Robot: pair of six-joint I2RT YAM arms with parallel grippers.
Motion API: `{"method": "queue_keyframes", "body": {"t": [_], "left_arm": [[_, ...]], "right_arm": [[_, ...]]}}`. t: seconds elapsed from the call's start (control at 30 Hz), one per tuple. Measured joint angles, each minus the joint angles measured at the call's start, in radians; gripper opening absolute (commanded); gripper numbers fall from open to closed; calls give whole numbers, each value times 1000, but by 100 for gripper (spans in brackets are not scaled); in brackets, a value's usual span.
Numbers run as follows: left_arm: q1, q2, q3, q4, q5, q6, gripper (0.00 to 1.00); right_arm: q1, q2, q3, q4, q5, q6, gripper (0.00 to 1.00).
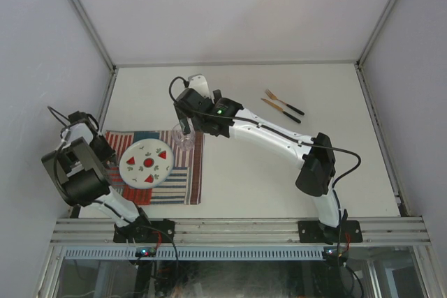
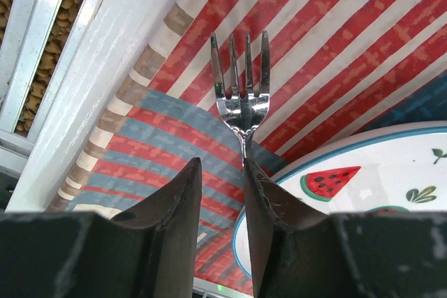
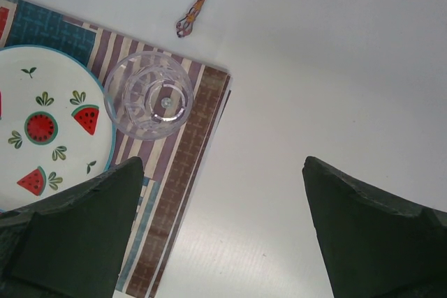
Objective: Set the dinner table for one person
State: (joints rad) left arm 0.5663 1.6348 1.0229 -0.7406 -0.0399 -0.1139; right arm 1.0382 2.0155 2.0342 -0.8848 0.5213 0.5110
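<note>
Left end effector (image 2: pixel 222 163) at fork (image 2: pixel 242 102) handle

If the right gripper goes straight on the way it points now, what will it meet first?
Most likely the bare dinner table, beside the placemat's right edge. The open right gripper points down at it; the glass stands left of that line. Depth is unclear.

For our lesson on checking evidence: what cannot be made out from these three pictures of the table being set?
Left wrist view: the fork has its handle behind the left fingers, so whether it is gripped cannot be told.
Top view: the left arm hides the fork.
Right wrist view: the plate is cut off by the left edge and one of the right fingers.
</note>
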Motion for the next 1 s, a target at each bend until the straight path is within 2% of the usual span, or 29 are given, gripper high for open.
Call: {"method": "queue_keyframes", "body": {"t": [0.67, 0.73, 0.83, 1.0], "left_arm": [[-14, 67, 9, 26, 5, -33, 34], [-19, 68, 9, 26, -2, -33, 28], [-35, 74, 16, 21, -10, -32, 2], [-59, 114, 63, -26, -37, -11, 0]], "right_arm": [[-20, 63, 56, 2, -37, -22, 96], [-22, 63, 56, 2, -38, -22, 96], [-24, 63, 56, 2, -41, -22, 95], [-24, 63, 56, 2, -41, -22, 95]]}}
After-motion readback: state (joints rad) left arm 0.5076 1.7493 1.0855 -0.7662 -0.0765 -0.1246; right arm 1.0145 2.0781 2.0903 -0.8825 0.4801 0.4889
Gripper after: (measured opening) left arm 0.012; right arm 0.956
